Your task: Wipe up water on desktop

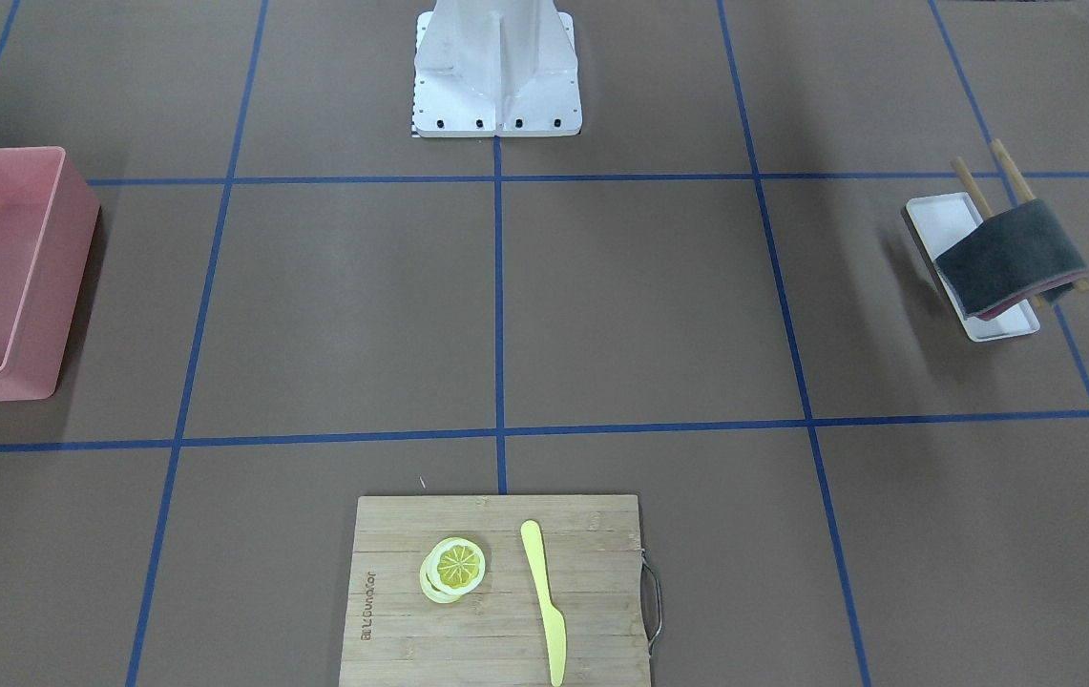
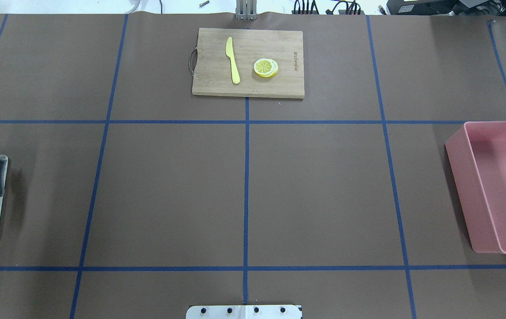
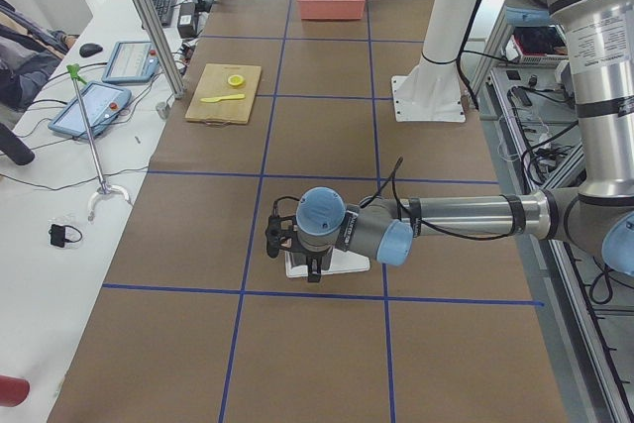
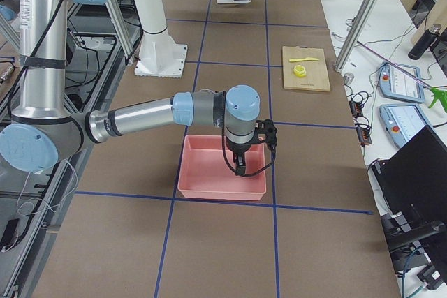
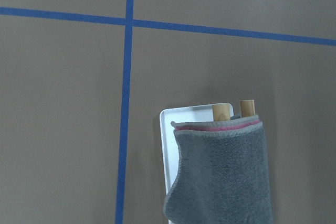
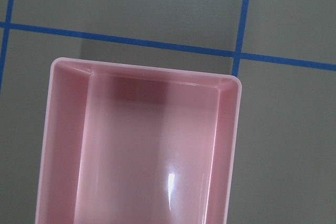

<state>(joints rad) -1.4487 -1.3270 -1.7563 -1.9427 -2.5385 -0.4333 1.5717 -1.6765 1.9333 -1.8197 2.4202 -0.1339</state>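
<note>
Hovering low over the desk (image 2: 168,190), the left tool (image 3: 297,250) sits in the lower middle of the left side view, right above a white tray (image 1: 945,215). Honestly I can't tell if its jaws are wide or narrow, it's too small and dark there. Its wrist cam looks straight down on a grey cloth (image 1: 1010,256) with a pink edge, folded over two wooden sticks (image 1: 969,186) that lean up off the tray.

The right tool (image 4: 241,164) hangs above a pink bin (image 2: 470,186) in the middle of the right side view. Its jaws are wide open. Its wrist cam shows the bin's shiny inside and two corners.

The desk itself is the big brown surface with blue tape lines, filling pretty much the whole overhead shot. Tray and cloth are at the left edge of that shot, the bin at the right edge, well apart.

Top centre of the overhead there's a bamboo cutting board (image 2: 275,86) with a yellow knife (image 2: 233,60) and a stack of lemon slices (image 2: 265,68) lying near each other, not touching. The robot's white base (image 1: 496,86) shows at the top of the front view.
</note>
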